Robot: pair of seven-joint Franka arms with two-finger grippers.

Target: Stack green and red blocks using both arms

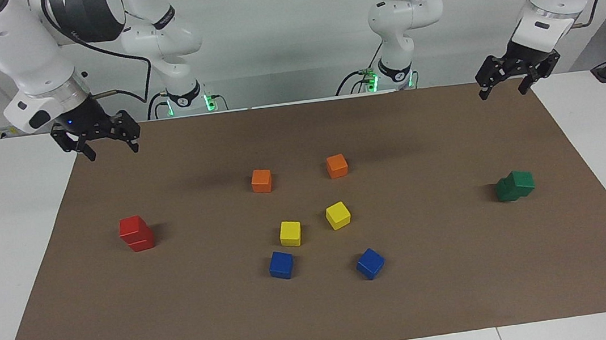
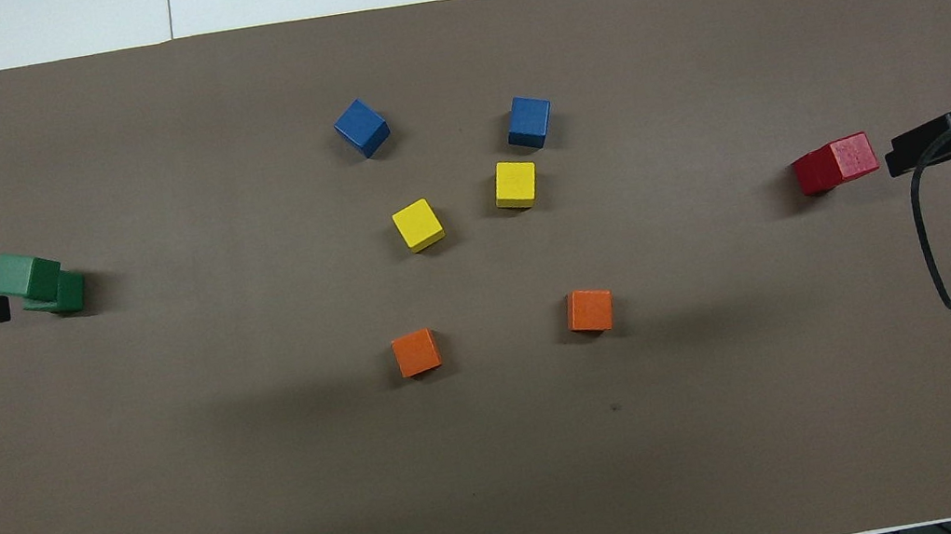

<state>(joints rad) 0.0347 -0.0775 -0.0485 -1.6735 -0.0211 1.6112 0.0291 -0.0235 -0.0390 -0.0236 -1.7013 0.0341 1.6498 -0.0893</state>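
Evidently you parked both open, empty end effectors, left [image 1: 505, 85] and right [image 1: 106, 144], because red blocks [image 1: 136, 233] and green blocks [image 1: 515, 186] stood stacked.

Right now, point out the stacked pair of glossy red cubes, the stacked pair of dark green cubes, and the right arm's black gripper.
red stack [image 1: 135, 233]: facing view, front face.
green stack [image 1: 516, 185]: facing view, front face.
right gripper [image 1: 111, 151]: facing view, between fingertips.

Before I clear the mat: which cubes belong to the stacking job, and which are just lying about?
Job: red stack, two cubes; green stack, two cubes, offset.
Lying about: orange cubes; yellow cubes; blue cubes.
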